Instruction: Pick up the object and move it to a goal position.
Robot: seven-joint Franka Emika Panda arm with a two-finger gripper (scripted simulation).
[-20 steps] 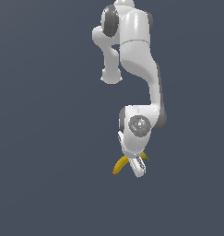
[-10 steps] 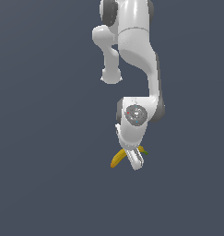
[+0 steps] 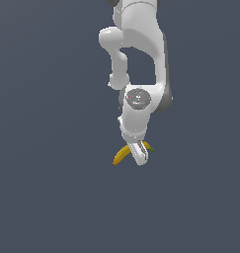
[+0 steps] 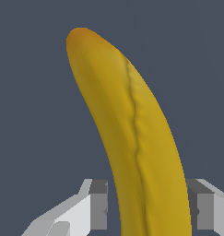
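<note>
Gripper point(image 4: 149, 209) fingers are sitting on either side of the small curved yellow banana point(image 4: 132, 133), dark pads flanking its body; narrow slivers of background are showing beside each pad, but they are already clamping the fruit. The banana is hanging under the white robot arm's point(image 3: 141, 59) wrist above the plain grey-blue ground point(image 3: 47, 197), crossways to the fingers.

To do this step well, I judge the arm should be squeezing squarely across the thick middle, confirming a firm hold before raising, and lifting straight up so the curved fruit is not pivoting between the pads.

From the wrist, the banana's seam and orange-brown end, toward 11 o'clock, are showing plainly. Only the exterior view is showing the dark green stem tip point(image 3: 152, 149) poking out at 3 o'clock of the fingers, the yellow body toward 8 o'clock, and the arm's posture. No goal marker is appearing in either.
</note>
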